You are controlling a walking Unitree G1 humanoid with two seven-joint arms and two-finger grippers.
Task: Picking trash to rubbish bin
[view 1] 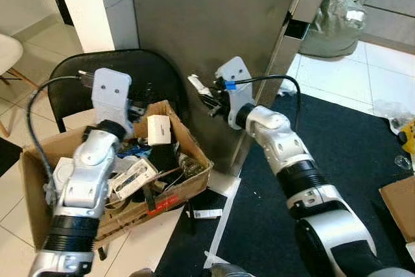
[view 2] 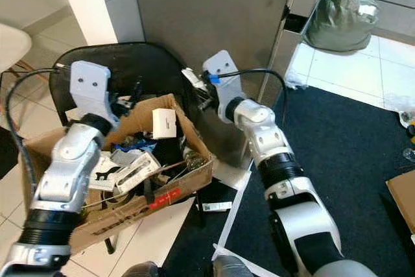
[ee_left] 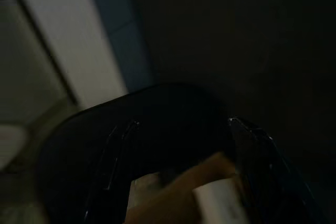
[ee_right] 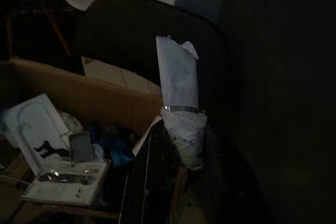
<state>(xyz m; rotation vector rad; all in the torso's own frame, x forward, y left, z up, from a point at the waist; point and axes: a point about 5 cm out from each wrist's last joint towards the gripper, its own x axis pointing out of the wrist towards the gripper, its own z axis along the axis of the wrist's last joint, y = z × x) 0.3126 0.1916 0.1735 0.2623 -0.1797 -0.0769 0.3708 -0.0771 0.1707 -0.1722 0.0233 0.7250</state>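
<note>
Right gripper [ee_right: 176, 145] raised at frame centre, fingers pinching crumpled wrapper [ee_right: 178, 98] | wrapper long axis upright | left gripper [ee_left: 181, 145] fingers spread above cardboard box [view 1: 188, 183]

Both head views look forward and down from above at the cardboard box [view 1: 97, 160] on the black chair [view 1: 155, 76] — their shared ground. Each wrist view peers close along its own fingers toward that chair — dim.
</note>
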